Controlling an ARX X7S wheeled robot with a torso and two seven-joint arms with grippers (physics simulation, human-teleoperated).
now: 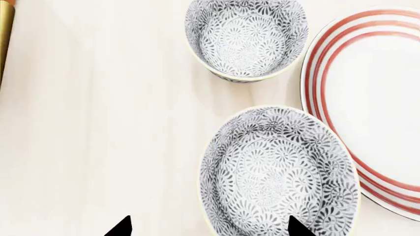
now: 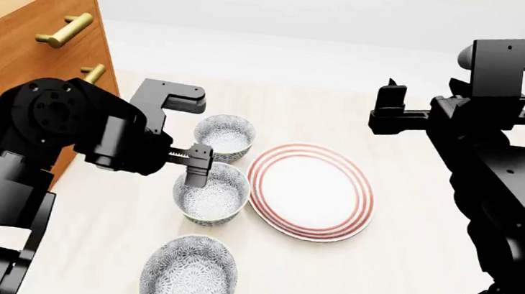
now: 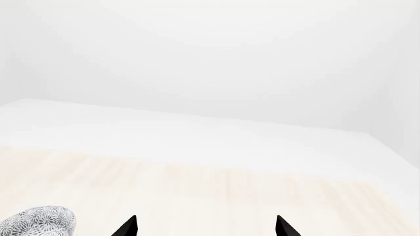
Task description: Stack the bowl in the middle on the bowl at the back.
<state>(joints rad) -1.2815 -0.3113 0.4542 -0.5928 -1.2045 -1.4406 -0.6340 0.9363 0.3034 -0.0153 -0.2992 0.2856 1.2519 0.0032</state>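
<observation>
**Inspector:** Position of the work?

**Assessor:** Three patterned bowls stand in a line on the pale table (image 2: 394,275), beside a red-ringed plate (image 2: 310,191). The middle bowl (image 2: 209,193) sits upright on the table, just beside the plate's rim. The back bowl (image 2: 224,135) stands near it, a gap between them. The front bowl (image 2: 189,277) is well clear.

**Inspector:** Grippers?

**Assessor:** The left gripper (image 2: 195,166) hangs over the middle bowl's left rim, fingers apart, nothing between them. The right gripper (image 3: 204,227) is raised well away, fingers likewise apart and empty.

**Inspector:** The step in hand?

**Assessor:** In my judgement, closing on the middle bowl. One finger should go inside the wall and one outside, pinching the rim on the side away from the plate, so the lift does not nudge it. Raise the bowl above the back bowl's rim before moving across, centre it, lower it level, then release.

**Inspector:** What do the views add to each other?

**Assessor:** The left wrist view shows the fingertips (image 1: 119,227) straddling the middle bowl's left wall, and the gap to the back bowl, plainly. The head view alone shows the front bowl, the wooden cabinet (image 2: 19,30) and both arms. The right wrist view shows mostly bare table and only a sliver of one bowl; which one I cannot tell.
</observation>
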